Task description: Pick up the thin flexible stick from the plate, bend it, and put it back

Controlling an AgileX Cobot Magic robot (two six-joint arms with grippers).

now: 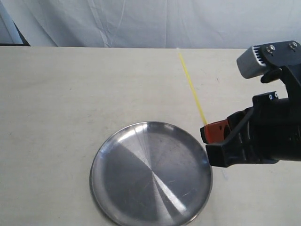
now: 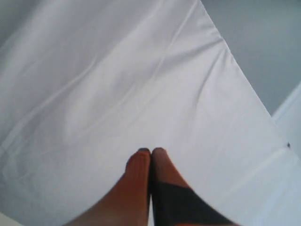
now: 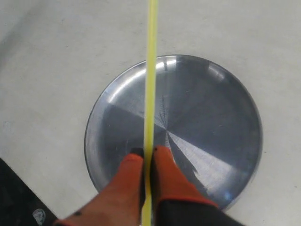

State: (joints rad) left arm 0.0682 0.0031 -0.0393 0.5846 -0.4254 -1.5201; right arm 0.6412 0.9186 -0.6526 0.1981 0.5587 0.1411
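Yellow-green stick (image 1: 192, 87) clamped in your right gripper (image 3: 149, 153), long axis straight ahead of it; left gripper (image 2: 150, 151) clenched empty, farther off.

The right gripper (image 1: 207, 136) hid the stick's (image 1: 192, 87) held end from me; the plate's (image 1: 108, 160) near-edge rim was cropped.

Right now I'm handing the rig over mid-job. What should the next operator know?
Right claw: shut on the thin flexible stick, which is straight and lifted off the plate.
Left claw: shut, holding nothing, pointed at the white cloth, away from the work.
The plate sits on the table with nothing on it.
Done: pickup.
Left: bend the stick, then put it back on the plate.
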